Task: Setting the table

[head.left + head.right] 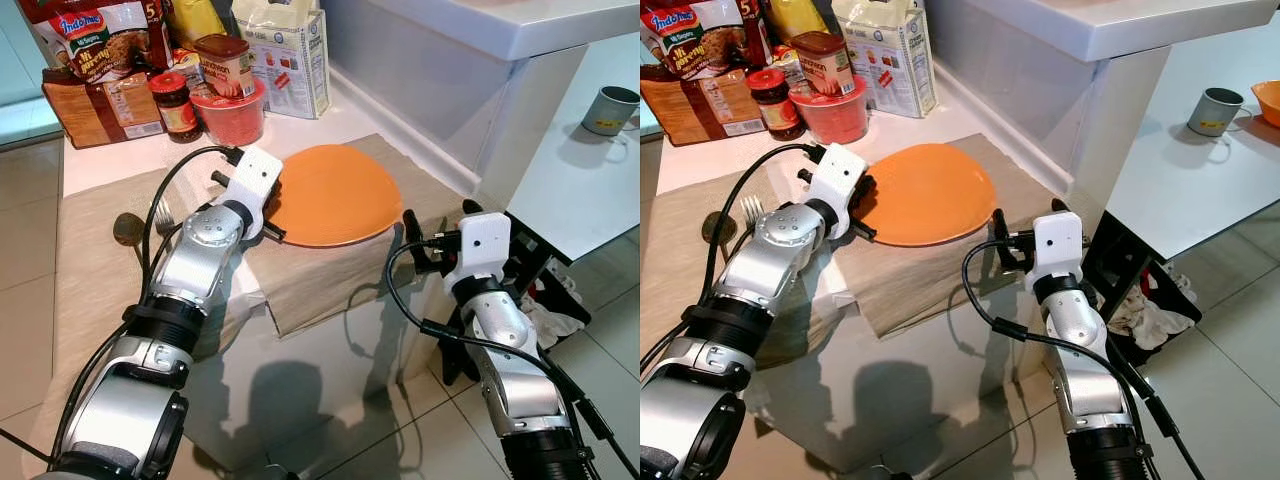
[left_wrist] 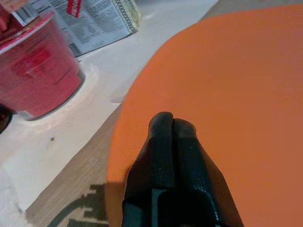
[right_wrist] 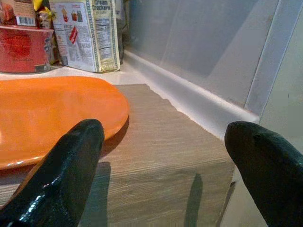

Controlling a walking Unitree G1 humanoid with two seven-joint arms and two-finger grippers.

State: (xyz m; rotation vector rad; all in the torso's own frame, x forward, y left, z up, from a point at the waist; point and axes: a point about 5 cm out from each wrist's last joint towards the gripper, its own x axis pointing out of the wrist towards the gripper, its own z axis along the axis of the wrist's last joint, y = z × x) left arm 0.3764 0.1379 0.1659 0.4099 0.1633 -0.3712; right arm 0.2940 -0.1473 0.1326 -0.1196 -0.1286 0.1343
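Two silver arms with black cables, white wrist housings, each pincer glossy black.

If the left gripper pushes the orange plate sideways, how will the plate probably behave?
The orange plate looks stiff and shallow, so it should slide flat rather than tip. It lies on a cloth mat overhanging the counter edge, so the mat may drag along.

a white desk (image 1: 120, 160) stands on a floor (image 1: 420, 420) of pale glossy tiles. a white ledge (image 1: 1120, 25) runs along its right side. to the right, another white surface (image 1: 1200, 170) catches bright light.
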